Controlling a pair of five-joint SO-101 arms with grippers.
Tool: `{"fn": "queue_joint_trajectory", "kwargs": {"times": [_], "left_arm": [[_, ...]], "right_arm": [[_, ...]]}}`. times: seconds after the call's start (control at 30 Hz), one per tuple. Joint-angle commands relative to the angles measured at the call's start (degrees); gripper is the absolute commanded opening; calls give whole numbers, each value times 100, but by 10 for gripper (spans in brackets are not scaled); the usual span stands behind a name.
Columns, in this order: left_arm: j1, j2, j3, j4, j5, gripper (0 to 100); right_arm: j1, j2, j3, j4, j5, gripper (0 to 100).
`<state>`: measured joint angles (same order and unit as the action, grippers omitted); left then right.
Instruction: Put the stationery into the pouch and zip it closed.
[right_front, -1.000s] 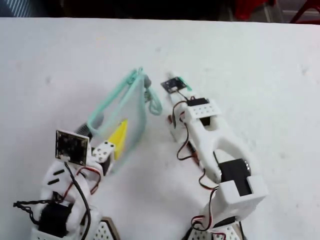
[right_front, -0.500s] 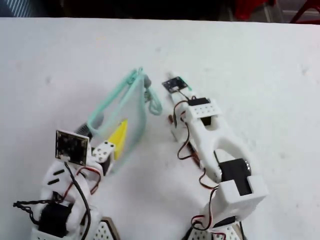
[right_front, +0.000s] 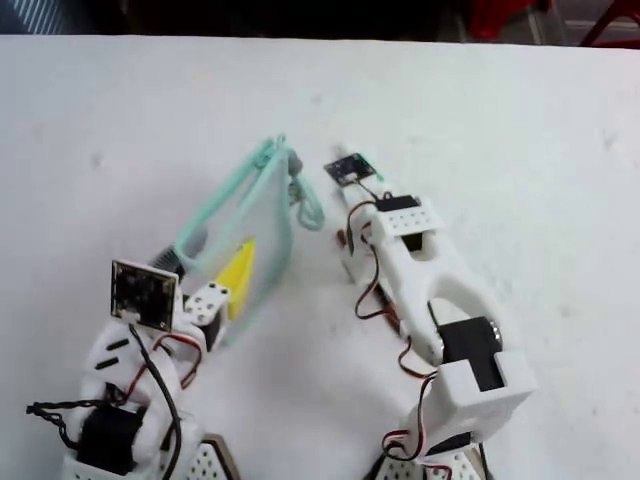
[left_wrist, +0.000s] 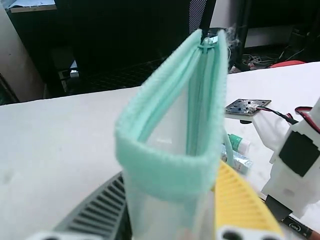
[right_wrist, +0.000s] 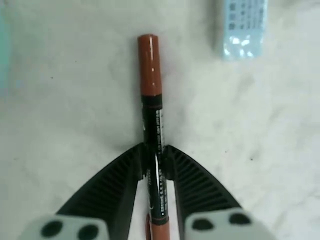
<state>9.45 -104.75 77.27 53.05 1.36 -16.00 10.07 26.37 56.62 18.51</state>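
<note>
Pouch is standing on edge, mouth open, left of centre on the table, the left gripper clamping its near end. Just right of it, the right gripper is pinching a brown-capped pen lying flat under that arm, a pale blue packet lying nearby.

The pouch is showing a clear, frosted body edged in mint-green fabric, with a zip in the same mint green. The left end effector is wearing one ribbed yellow finger and one ribbed grey one. The right end effector is showing black ribbed fingers. The pen is carrying a reddish-brown cap over a black barrel with white print. A pale blue packet is bearing dark lettering. The counter is looking plain white. The arms are showing white shells, black motors, and red and black wires.
</note>
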Motion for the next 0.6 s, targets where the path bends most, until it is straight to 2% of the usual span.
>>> {"fn": "queue_joint_trajectory", "kwargs": {"times": [0.0,0.2,0.4,0.57], "left_arm": [[-40,-4,-35,-149,35,219],[-31,-4,-26,-149,26,219],[-22,-4,-26,-149,26,219],[-13,-4,-26,-149,18,219]], "right_arm": [[75,-4,-123,-48,53,17],[84,-4,-158,-92,44,17],[462,-48,-202,-233,18,17],[576,-778,9,-145,0,17]]}}
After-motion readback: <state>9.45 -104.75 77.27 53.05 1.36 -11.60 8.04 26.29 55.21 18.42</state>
